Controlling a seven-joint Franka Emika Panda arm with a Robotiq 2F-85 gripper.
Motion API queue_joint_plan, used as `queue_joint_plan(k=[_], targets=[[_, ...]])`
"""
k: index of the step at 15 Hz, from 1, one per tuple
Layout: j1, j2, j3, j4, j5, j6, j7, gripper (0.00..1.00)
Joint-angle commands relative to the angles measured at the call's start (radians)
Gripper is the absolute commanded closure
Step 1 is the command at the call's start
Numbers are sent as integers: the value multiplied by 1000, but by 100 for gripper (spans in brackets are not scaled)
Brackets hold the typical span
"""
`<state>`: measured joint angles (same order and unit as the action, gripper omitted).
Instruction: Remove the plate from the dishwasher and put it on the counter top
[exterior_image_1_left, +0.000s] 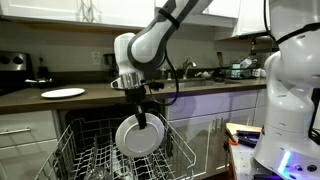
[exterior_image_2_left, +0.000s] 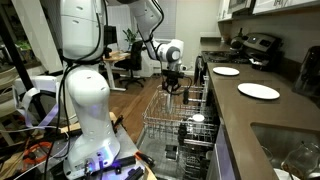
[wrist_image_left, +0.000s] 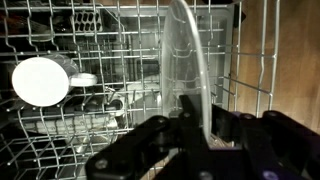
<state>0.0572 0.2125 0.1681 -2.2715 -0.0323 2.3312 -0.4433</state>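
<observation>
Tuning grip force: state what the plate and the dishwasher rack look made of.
Plate: probably glazed ceramic, possibly melamine; pale, smooth, glossy sheen along its rim in the wrist view. Dishwasher rack: seemingly metal wire with pale coating; thin, rigid upright tines.

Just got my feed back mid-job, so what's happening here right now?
The arm's end effector is shut on the upper rim of the plate, holding it upright over the rack of the open dishwasher. Whether the plate's lower edge is clear of the tines is hard to tell. A white cup sits in the rack. The counter top carries two white plates; the held plate is not yet there.
</observation>
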Motion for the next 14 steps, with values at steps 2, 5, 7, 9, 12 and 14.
queue_joint_plan(k=[2,5,7,9,12,14], targets=[[6,7,-8,9,-7,5,1,95],[8,30,-14,37,-28,7,4,95],[8,49,-17,63,-36,5,3,95],[9,68,-21,94,-57,1,4,95],[7,99,-24,144,-83,-1,-5,95],[3,119,-20,175,-82,1,-19,95]])
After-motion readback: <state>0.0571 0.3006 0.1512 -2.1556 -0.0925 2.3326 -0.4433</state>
